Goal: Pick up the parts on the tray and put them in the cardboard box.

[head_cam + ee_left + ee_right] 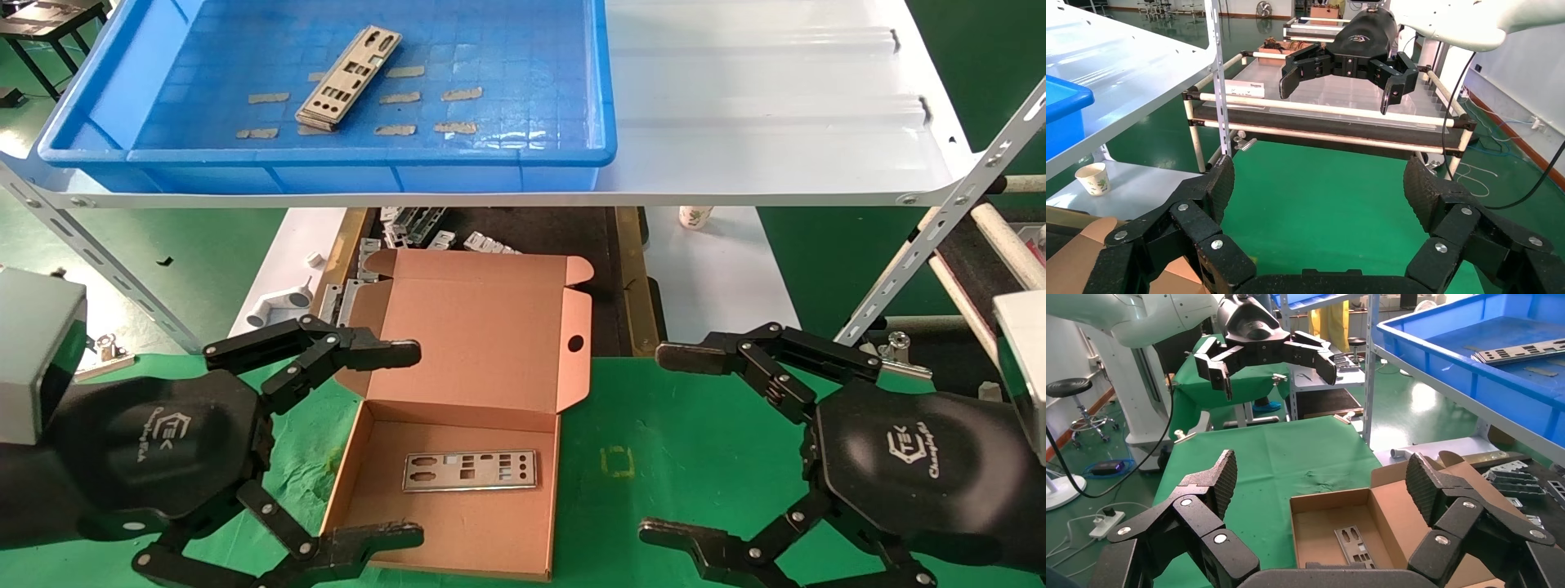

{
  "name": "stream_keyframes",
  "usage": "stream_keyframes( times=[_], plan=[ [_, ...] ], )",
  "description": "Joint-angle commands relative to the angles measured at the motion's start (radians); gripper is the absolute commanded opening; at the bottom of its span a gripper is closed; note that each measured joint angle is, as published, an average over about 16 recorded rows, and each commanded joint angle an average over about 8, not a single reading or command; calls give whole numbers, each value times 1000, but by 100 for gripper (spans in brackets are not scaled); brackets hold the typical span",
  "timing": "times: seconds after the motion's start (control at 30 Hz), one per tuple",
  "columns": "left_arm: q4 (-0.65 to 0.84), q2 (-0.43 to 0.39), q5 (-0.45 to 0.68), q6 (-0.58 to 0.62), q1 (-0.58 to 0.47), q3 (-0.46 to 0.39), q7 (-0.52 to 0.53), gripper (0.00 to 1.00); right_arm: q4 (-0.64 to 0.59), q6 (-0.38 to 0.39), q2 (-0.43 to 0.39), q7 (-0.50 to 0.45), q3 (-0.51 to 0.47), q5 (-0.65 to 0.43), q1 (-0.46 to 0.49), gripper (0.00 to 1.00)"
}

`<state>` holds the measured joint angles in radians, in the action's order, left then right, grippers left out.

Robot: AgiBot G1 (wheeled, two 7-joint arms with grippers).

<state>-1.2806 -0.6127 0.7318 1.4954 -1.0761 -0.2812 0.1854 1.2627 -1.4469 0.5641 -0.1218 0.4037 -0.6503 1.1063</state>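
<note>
The blue tray [507,155] sits on the white shelf at the upper left, with a small stack of silver parts [350,77] lying on its floor; the same stack of parts [1520,352] shows in the right wrist view. The cardboard box [490,327] lies open on the green table, lid back, with one part [470,471] flat on its floor. My left gripper [400,445] is open at the box's left side, empty. My right gripper [674,445] is open over the green cloth to the right of the box, empty.
The white metal shelf [776,122] overhangs the far edge of the table on slanted perforated struts [940,237]. Below it lie grey brackets [417,224], a white pipe fitting [278,306] and a paper cup [695,216]. A rack with white tubes [1005,237] stands at the right.
</note>
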Motion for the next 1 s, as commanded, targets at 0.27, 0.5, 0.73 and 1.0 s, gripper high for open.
stream_keyframes(
  times=[0.27, 0.5, 0.73, 1.0],
  plan=[
    [0, 0, 0, 0, 0, 0, 0, 100, 0, 0, 0, 0, 0, 0, 0, 100],
    [0, 0, 0, 0, 0, 0, 0, 100, 0, 0, 0, 0, 0, 0, 0, 100],
    [0, 0, 0, 0, 0, 0, 0, 100, 0, 0, 0, 0, 0, 0, 0, 100],
    [0, 0, 0, 0, 0, 0, 0, 100, 0, 0, 0, 0, 0, 0, 0, 100]
  ],
)
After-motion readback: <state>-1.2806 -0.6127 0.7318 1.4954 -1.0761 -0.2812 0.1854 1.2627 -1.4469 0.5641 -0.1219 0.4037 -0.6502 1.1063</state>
